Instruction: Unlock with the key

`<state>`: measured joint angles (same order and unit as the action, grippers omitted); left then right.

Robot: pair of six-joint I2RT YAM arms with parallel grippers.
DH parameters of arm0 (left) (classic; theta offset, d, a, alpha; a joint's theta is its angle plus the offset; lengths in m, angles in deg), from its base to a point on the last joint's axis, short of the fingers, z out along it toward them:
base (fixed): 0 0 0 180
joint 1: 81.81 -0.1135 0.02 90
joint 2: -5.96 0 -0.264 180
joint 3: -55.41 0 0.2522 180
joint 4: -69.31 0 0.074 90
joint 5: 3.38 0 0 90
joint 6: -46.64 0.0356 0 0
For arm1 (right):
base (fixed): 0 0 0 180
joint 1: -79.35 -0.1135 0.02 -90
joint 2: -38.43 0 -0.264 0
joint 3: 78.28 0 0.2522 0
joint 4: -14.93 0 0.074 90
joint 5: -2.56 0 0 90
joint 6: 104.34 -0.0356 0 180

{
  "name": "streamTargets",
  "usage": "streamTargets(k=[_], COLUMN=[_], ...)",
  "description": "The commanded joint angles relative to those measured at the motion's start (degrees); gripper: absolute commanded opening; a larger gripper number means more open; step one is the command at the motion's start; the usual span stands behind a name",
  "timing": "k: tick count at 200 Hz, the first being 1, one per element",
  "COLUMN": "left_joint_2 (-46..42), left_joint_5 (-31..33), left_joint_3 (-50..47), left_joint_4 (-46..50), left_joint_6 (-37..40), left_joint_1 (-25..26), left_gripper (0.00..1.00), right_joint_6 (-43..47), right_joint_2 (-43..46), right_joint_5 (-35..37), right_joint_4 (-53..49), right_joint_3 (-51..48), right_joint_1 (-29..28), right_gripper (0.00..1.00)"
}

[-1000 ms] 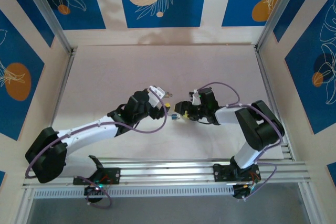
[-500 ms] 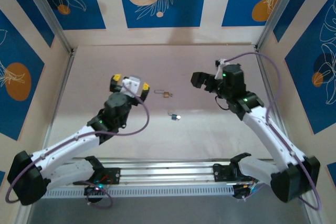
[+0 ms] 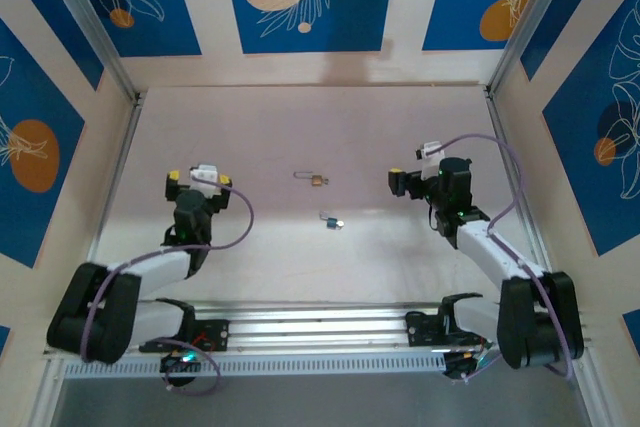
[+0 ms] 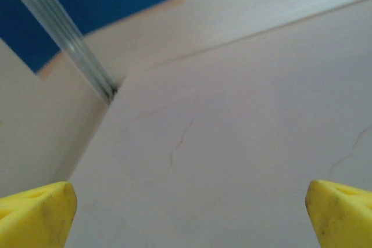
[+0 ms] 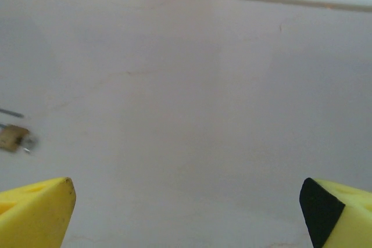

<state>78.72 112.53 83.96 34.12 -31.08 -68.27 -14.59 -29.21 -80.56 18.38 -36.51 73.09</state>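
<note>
Top external view: the left claw [image 3: 197,181] and the right claw [image 3: 425,182] sit well apart over the pale table [image 3: 250,127], each with its jaws spread as wide as they go and nothing held between them. The wrist views agree, with only bare table showing between the yellow fingertips [image 4: 36,213] of the left claw and between those [image 5: 35,212] of the right.

The small brass padlock [image 3: 317,181] lies on the table between the two claws, roughly level with both. Its thin shackle points toward the left claw. A second [image 3: 331,221], blue padlock with a key in it lies apart from the brass lock, nearer the arm bases and slightly closer to the right claw. From the right wrist, the padlock [image 5: 13,137] shows blurred, far off to the left of the jaws.

Neither claw touches lock or key, and a key is in the brass padlock's keyhole. The shackle is too small to tell whether it has sprung. If it has, the work looks finished. If not, grasping and turning both remain.
</note>
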Motion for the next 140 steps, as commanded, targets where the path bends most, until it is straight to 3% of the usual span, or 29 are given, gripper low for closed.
streamTargets(k=[1,23,37,53,67,86,140], left_joint_2=[8.2,20.5,15.7,18.1,16.8,16.9,17.0], left_joint_5=[-9.5,-11.8,-13.4,-13.1,-12.9,-14.4,-15.3], left_joint_3=[-1.7,-1.2,-0.6,1.2,4.2,5.8,5.7], left_joint_4=[-13.1,-26.4,-16.5,-17.6,-9.4,-6.3,-7.1], left_joint_6=[-6.9,-6.6,-8.2,-7.7,-8.6,-9.4,-9.1], left_joint_1=[-3.8,-5.0,-5.6,-5.9,-5.9,-6.9,-7.3], left_gripper=[1.00,1.00,1.00,1.00,1.00,1.00,1.00], right_joint_6=[0.6,-0.7,-1.8,-3.3,-3.4,-4.8,-5.1], right_joint_2=[-4.7,-11.3,-15.1,-20.4,-18.7,-19.4,-19.7], right_joint_5=[-4.7,-6.6,-5.6,-5.3,-4.0,-5.3,-5.5], right_joint_4=[20.2,31.5,36.0,42.1,32.9,28.7,28.7], right_joint_3=[-6.4,-9.4,-10.2,-10.1,-7.0,-4.2,-3.9], right_joint_1=[2.2,4.2,4.8,5.3,5.5,6.8,7.1], right_gripper=[0.99,0.99,0.99,0.99,0.99,0.99,0.99])
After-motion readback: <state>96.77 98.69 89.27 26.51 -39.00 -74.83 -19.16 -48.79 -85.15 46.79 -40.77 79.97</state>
